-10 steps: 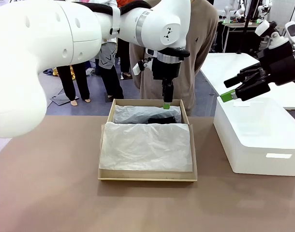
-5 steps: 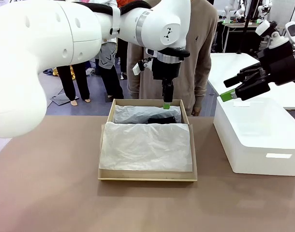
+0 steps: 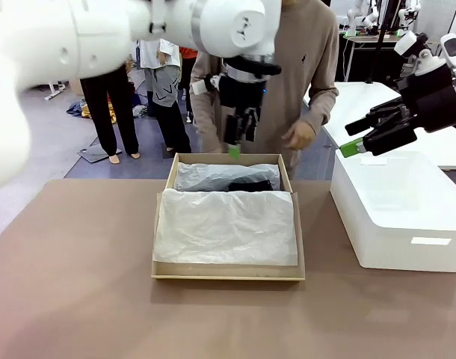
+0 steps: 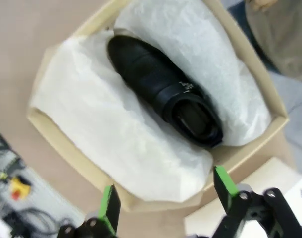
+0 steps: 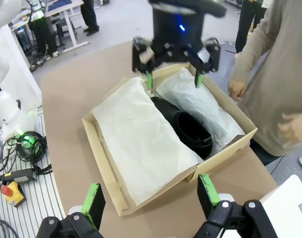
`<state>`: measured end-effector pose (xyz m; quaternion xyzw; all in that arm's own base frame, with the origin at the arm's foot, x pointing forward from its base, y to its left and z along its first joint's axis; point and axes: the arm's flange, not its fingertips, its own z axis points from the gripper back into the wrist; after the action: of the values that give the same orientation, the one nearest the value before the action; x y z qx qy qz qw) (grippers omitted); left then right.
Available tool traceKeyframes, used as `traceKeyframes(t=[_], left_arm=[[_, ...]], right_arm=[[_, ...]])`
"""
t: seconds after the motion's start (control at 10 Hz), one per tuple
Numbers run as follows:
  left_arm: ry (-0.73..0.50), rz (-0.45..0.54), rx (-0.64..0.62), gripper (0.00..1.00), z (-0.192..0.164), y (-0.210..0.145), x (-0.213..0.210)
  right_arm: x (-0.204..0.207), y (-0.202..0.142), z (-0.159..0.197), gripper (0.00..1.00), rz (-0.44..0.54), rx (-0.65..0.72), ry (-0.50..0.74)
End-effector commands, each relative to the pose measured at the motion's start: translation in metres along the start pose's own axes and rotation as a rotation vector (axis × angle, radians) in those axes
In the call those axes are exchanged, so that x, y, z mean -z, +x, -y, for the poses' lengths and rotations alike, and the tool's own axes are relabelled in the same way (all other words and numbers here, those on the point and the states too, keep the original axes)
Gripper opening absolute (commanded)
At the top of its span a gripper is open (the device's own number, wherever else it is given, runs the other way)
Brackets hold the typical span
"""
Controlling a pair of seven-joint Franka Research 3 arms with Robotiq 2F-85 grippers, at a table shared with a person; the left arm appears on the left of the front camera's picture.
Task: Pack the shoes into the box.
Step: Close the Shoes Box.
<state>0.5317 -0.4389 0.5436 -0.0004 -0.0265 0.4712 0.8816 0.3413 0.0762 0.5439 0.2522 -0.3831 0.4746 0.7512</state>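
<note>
front view: left jaws, open and empty, now raised upper centre above box; one shoe inside; right jaws open, unmoved.

Glossy black shoe; tan box; white tissue paper; brown table; white bin; beige sweater.

Front view across the table, wrist views above the box (shared)
</note>
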Motion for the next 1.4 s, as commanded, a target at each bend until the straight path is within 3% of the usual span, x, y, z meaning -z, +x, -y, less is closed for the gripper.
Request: traceKeyframes(t=[0.0, 0.2, 0.3, 0.4, 0.5, 1.1, 1.3], left_arm=[[-0.005, -0.068, 0.24, 1.0, -0.042, 0.038, -0.01], [0.038, -0.084, 0.466, 1.0, -0.057, 0.055, -0.018], [0.043, -0.078, 0.475, 1.0, -0.059, 0.057, -0.02], [-0.002, -0.055, 0.32, 1.0, -0.049, 0.055, -0.019], [0.015, -0.07, 0.436, 1.0, -0.044, 0.057, -0.029], [0.017, -0.069, 0.436, 1.0, -0.045, 0.056, -0.025], [0.033, -0.052, 0.742, 1.0, -0.067, 0.072, -0.034]], right_arm=[[0.003, -0.001, 0.002, 1.0, 0.024, -0.031, 0.0], [0.003, -0.001, 0.002, 1.0, 0.024, -0.031, 0.0], [0.003, -0.001, 0.002, 1.0, 0.024, -0.031, 0.0], [0.003, -0.001, 0.002, 1.0, 0.024, -0.031, 0.0], [0.003, -0.001, 0.002, 1.0, 0.024, -0.031, 0.0], [0.003, -0.001, 0.002, 1.0, 0.024, -0.031, 0.0], [0.003, -0.001, 0.002, 1.0, 0.024, -0.031, 0.0]])
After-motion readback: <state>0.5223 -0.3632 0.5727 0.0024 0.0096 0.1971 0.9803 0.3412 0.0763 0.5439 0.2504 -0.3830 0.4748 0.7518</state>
